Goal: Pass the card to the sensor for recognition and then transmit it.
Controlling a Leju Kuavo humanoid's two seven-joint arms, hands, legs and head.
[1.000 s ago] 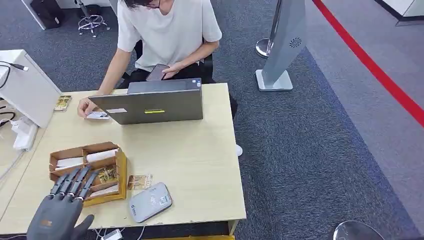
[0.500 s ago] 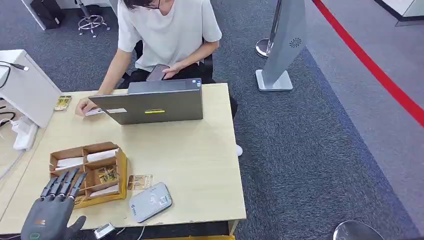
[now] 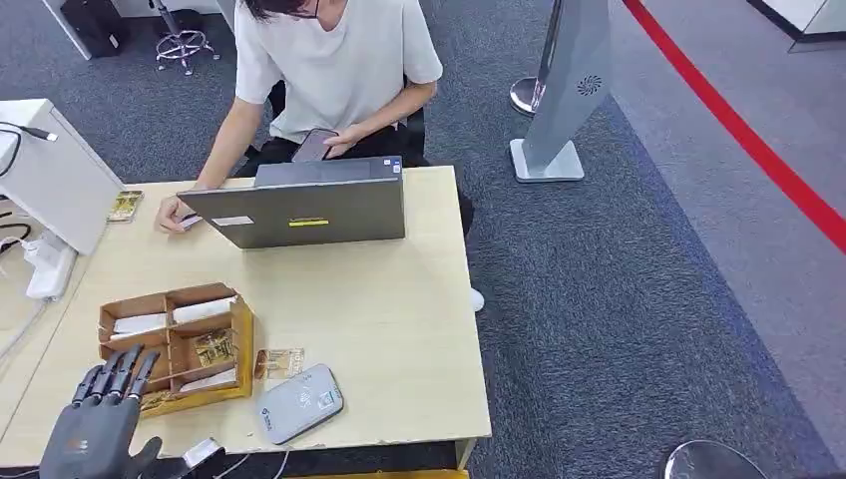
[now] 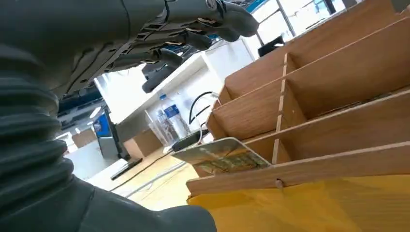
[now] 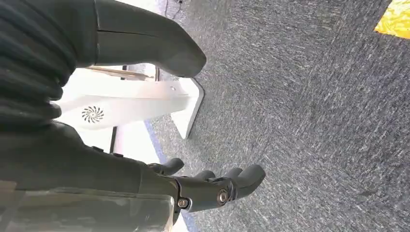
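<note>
The left hand (image 3: 95, 424) hovers at the near corner of the counter (image 3: 379, 309), fingers extended and spread, holding nothing. Directly ahead of its fingertips sits the wooden organizer (image 3: 175, 344), a divided tray with cards in its compartments. In the left wrist view, one card (image 4: 220, 154) lies tilted in the compartment nearest the hand, one corner raised above the tray's front wall. A second card (image 3: 279, 361) lies flat on the counter just beyond the tray, on the side away from the hand, and the grey sensor (image 3: 299, 402) rests beside that card, near the counter's front edge.

The right hand (image 5: 212, 186) hangs over the carpet with fingers loosely curled and nothing in them.

Procedure, as judged from this position: the step in hand appears to be pickup of a card. Lower the left hand over the raised corner of the tilted card, pinch between thumb and fingers, and lift clear of the dividers before travelling across to the sensor. Avoid pressing on the tray wall, which looks light enough to slide.

Limitations: the left thumb is partly cut off at the head view's lower edge. Print on the cards is unreadable. A person (image 3: 329, 60) sits behind an open laptop (image 3: 304, 205), which hides part of the counter behind it.
</note>
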